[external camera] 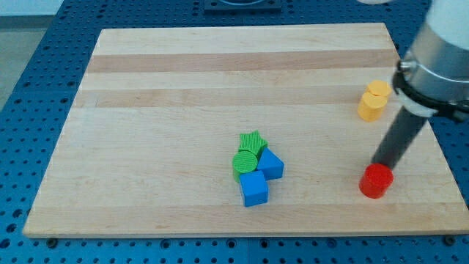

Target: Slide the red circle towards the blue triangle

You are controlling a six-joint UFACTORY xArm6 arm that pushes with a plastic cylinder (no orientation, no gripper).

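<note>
The red circle stands near the view's bottom right of the wooden board. My tip sits right behind it, at its top edge, touching or nearly so. The blue triangle lies in a cluster near the bottom middle, well to the left of the red circle. It touches the green circle and the blue cube.
A green star sits at the top of the cluster. Two yellow blocks stand together at the right, above my tip. The board's right edge is close to the red circle. A blue pegboard surrounds the board.
</note>
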